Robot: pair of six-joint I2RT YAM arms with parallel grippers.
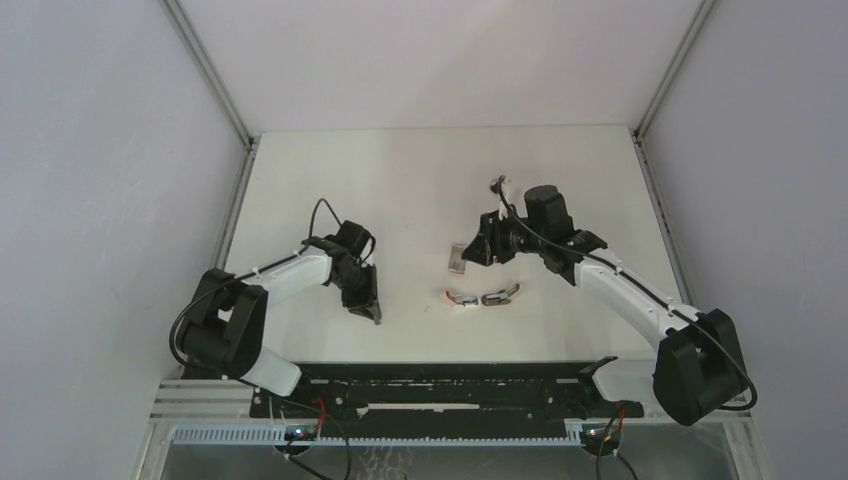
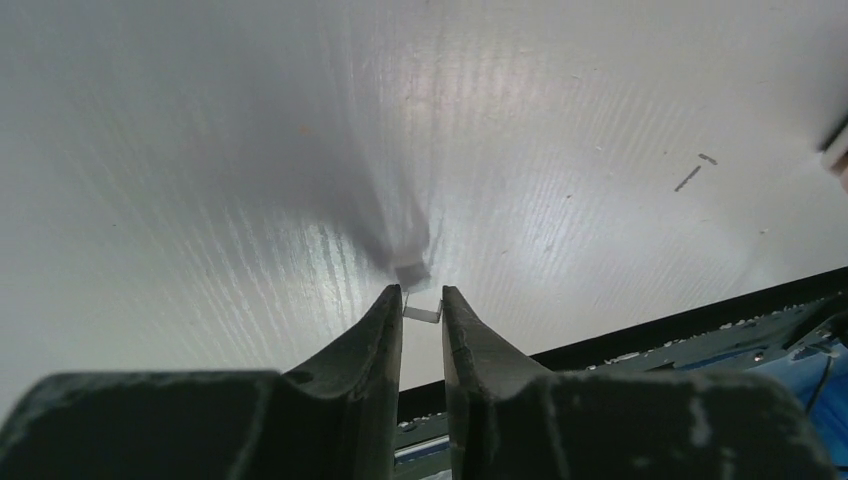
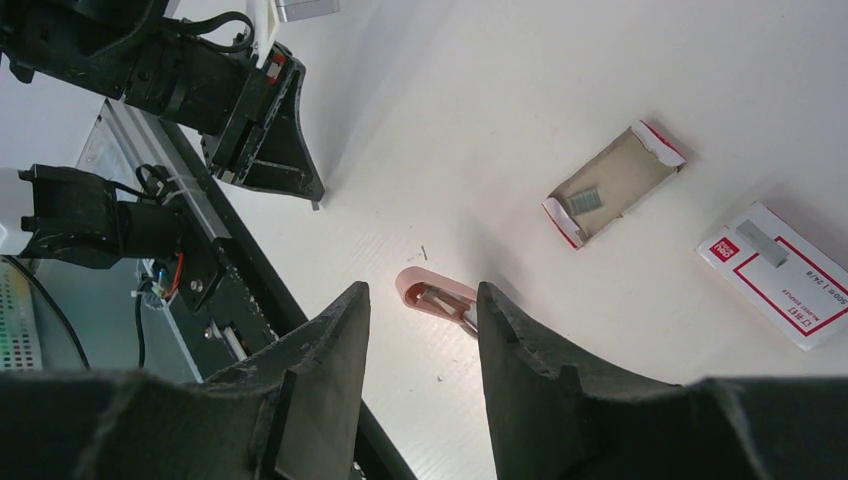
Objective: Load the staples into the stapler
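All three views show left fingers [image 2: 383, 335] pinching a staple strip [image 2: 421, 314]; right fingers [image 3: 335, 340] gape empty

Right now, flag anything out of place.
A staple strip lies on top of the box sleeve, outside the tray; tiny loose bits lie on the table near the stapler.

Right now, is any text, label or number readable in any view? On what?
Flat white box: a red logo patch and red-framed print, too small and tilted to read.
Open tray: red edging only, no text visible.
Stapler: no markings visible.
Top external and left wrist views: nothing legible.
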